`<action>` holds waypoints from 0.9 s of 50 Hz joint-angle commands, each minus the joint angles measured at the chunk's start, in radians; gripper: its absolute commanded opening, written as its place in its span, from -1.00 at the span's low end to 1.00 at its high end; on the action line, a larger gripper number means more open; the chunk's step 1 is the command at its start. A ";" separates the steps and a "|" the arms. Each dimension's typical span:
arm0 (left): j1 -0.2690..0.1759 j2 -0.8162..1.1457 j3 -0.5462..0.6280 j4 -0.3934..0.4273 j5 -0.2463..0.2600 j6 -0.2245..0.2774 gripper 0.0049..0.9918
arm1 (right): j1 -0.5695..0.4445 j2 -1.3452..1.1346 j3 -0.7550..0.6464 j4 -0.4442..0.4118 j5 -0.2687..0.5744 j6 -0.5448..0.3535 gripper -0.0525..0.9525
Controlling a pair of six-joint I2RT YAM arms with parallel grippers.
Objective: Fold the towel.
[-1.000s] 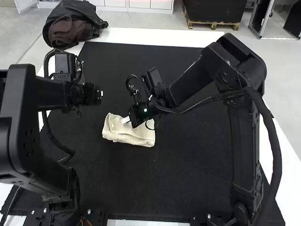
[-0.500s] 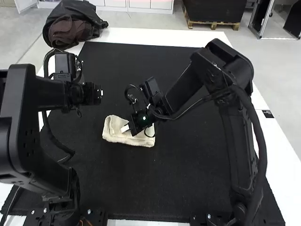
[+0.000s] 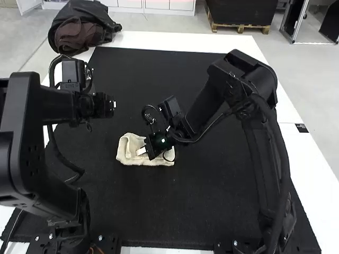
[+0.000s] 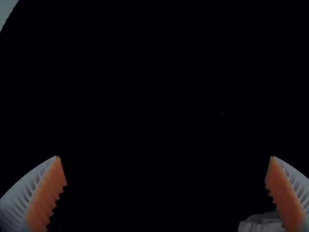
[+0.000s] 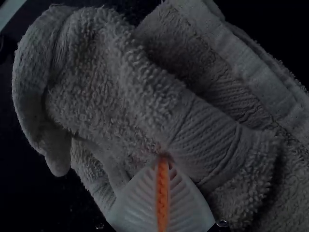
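Pinching, as far as I can judge, a raised ridge of the towel, the right gripper has its ribbed fingers drawn together, and the pile puckers right at their tips. How much cloth is caught between them I cannot tell. Around that hold the towel lies bunched and layered: a thick roll bulges to one side, a woven band crosses near the grip, and flatter hemmed layers spread beyond.

It should handle as light and soft, limp rather than stiff, with nothing fragile in it. The looped pile ought to give the pads good purchase, so slipping seems a small worry; the likelier trouble is taking too many layers, or dragging the whole bundle along. The best hold would be on a free hem or corner of the upper layer, well out at its edge, with the lower layers left lying.

The towel is on the black mat, nearer its left edge than its right and roughly midway between the far and near edges, well in from every corner. Beyond it, towards the mat's left edge, the left gripper hangs with its fingers spread wide and nothing between them, free to press down or take the opposite hem.
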State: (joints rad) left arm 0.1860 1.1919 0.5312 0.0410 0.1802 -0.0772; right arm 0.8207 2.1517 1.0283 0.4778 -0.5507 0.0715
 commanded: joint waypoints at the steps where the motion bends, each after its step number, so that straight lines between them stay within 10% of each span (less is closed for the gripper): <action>1: 0.006 -0.034 0.010 -0.001 0.001 -0.013 0.95 | 0.012 -0.047 -0.008 0.001 -0.006 0.048 -0.93; 29: -0.003 -0.146 0.247 -0.182 0.013 -0.013 0.95 | -0.121 -0.527 0.067 -0.073 -0.005 0.172 -0.93; 45: -0.106 -0.238 0.369 -0.217 0.015 -0.065 0.95 | -0.342 -0.932 -0.001 -0.108 -0.003 0.192 -0.93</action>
State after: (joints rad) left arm 0.1287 0.9962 0.8448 -0.1680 0.1837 -0.1036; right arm 0.5468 1.3514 1.0565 0.3779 -0.5503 0.2413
